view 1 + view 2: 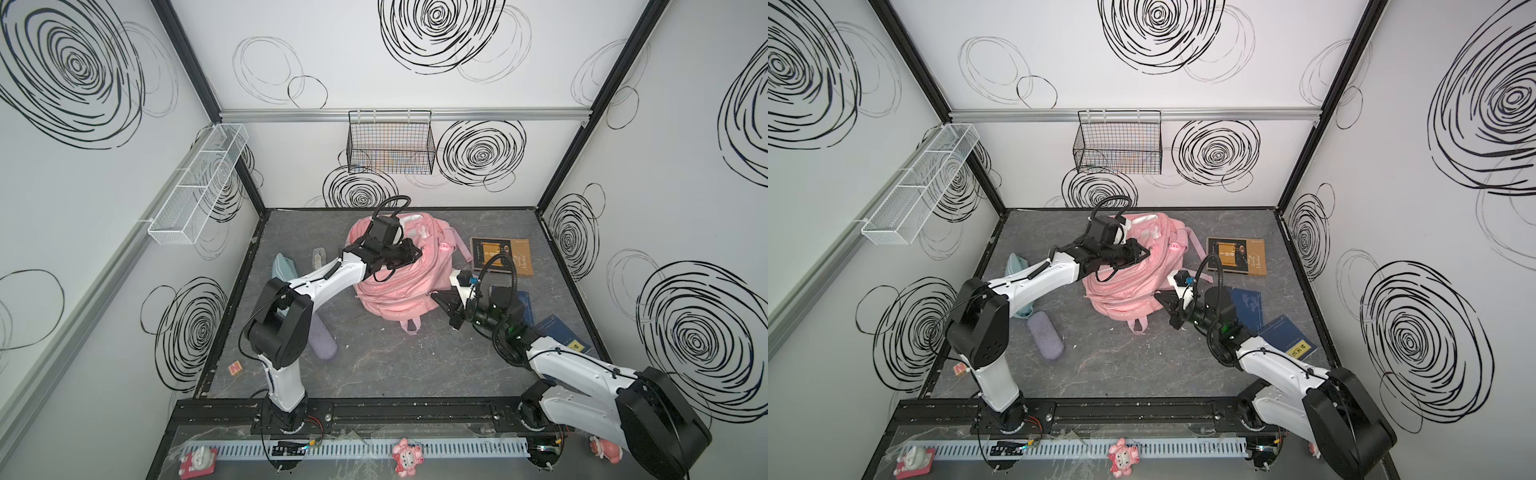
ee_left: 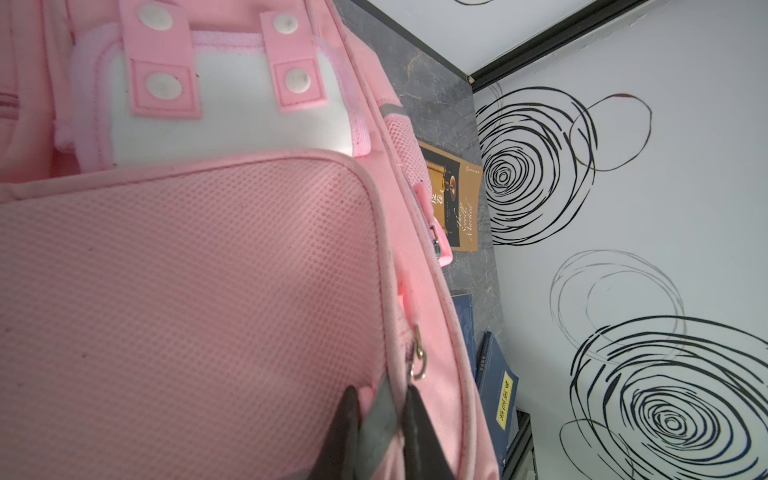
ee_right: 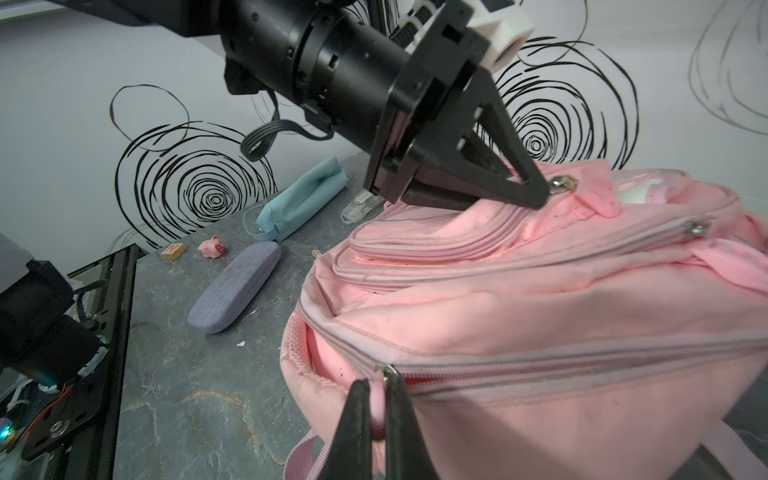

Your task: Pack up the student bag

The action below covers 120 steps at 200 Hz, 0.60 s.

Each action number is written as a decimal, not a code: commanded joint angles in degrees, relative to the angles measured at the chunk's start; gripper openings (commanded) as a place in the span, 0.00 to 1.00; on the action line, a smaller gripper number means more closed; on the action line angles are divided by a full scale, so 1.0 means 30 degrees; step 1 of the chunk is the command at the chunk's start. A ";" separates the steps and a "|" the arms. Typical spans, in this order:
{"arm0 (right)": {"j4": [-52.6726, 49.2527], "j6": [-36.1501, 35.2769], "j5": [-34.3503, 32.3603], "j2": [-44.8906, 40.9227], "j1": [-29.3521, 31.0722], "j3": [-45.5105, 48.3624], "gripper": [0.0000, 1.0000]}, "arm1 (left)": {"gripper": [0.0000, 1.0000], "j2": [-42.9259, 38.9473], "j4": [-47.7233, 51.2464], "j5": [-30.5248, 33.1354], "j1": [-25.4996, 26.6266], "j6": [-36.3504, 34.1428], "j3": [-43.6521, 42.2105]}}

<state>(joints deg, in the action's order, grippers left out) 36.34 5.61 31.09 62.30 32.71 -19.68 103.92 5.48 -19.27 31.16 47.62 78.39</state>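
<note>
Left gripper (image 1: 417, 252) atop student bag (image 1: 395, 296); right gripper (image 1: 437, 297) at its edge

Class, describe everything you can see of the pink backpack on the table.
The pink backpack lies slumped on the grey table, soft fabric with several zipped pockets, a mesh panel and a white snap-tab patch. The right gripper pinches a pink zip pull beside a partly open zip; the left gripper clamps a grey strip on its upper side.

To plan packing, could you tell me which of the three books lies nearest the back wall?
The brown book with the gold panel; both blue books lie nearer the front.
</note>
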 commanded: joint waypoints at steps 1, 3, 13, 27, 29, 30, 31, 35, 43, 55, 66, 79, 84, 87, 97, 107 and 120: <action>0.0515 -0.0672 0.1155 -0.0117 0.0952 -0.0216 0.00 | 0.00 -0.0275 -0.3526 0.1844 -0.0106 0.1266 0.0852; 0.0515 -0.0654 0.1137 -0.0056 0.0974 -0.0246 0.00 | 0.00 -0.0275 -0.3561 0.1828 -0.0074 0.1267 0.0852; 0.0519 -0.0545 0.1003 0.0166 0.0992 -0.0422 0.00 | 0.00 -0.0289 -0.3768 0.1558 -0.0016 0.1225 0.0852; 0.0121 -0.0255 0.0273 0.0282 0.0978 -0.0786 0.00 | 0.10 -0.0482 -0.4127 0.0673 -0.0036 0.0792 0.0739; 0.0043 -0.0213 0.0161 0.0293 0.0966 -0.0850 0.00 | 0.15 -0.0531 -0.4107 0.0561 -0.0064 0.0694 0.0736; 0.0000 -0.0191 0.0128 0.0295 0.0964 -0.0865 0.00 | 0.17 -0.0549 -0.4079 0.0503 -0.0069 0.0629 0.0750; -0.0036 -0.0195 0.0112 0.0296 0.0963 -0.0902 0.00 | 0.20 -0.0573 -0.4051 0.0460 -0.0086 0.0567 0.0757; -0.0137 -0.0175 0.0019 0.0297 0.0935 -0.0999 0.00 | 0.28 -0.0685 -0.3859 0.0298 -0.0123 0.0311 0.0804; -0.0284 -0.0210 0.0025 0.0321 0.0883 -0.1125 0.00 | 0.38 -0.1000 -0.3238 0.0239 -0.0172 -0.0350 0.0902; -0.0354 -0.0257 0.0168 0.0297 0.0818 -0.1203 0.00 | 0.46 -0.1628 -0.2081 0.0280 -0.0233 -0.1692 0.1009; -0.0362 -0.0344 0.0212 0.0241 0.0786 -0.1177 0.00 | 0.48 -0.2110 -0.0626 0.0577 -0.0211 -0.3163 0.1289; -0.0392 -0.0444 0.0118 0.0180 0.0729 -0.1115 0.00 | 0.48 -0.2703 0.1233 0.0896 -0.0118 -0.4921 0.1516; -0.0372 -0.0462 0.0074 0.0131 0.0706 -0.1115 0.00 | 0.48 -0.2908 0.1923 0.1094 -0.0035 -0.5555 0.1569; -0.0391 -0.0503 0.0067 0.0108 0.0696 -0.1089 0.00 | 0.48 -0.2999 0.2298 0.1164 0.0005 -0.5918 0.1583; -0.0315 -0.0576 0.0068 0.0022 0.0630 -0.1006 0.00 | 0.49 -0.3278 0.3457 0.1284 0.0200 -0.7029 0.1628; -0.0276 -0.0680 0.0066 -0.0101 0.0592 -0.0940 0.00 | 0.49 -0.3242 0.4830 0.0957 0.0498 -0.8407 0.1971; -0.0205 -0.0863 0.0174 -0.0363 0.0579 -0.0806 0.00 | 0.49 -0.2688 0.7101 0.0940 0.1058 -1.0100 0.2971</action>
<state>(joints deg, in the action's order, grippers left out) 31.97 4.80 30.28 63.44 34.52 -20.84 94.83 14.39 -16.80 31.86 30.37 83.05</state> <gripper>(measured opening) 0.068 0.488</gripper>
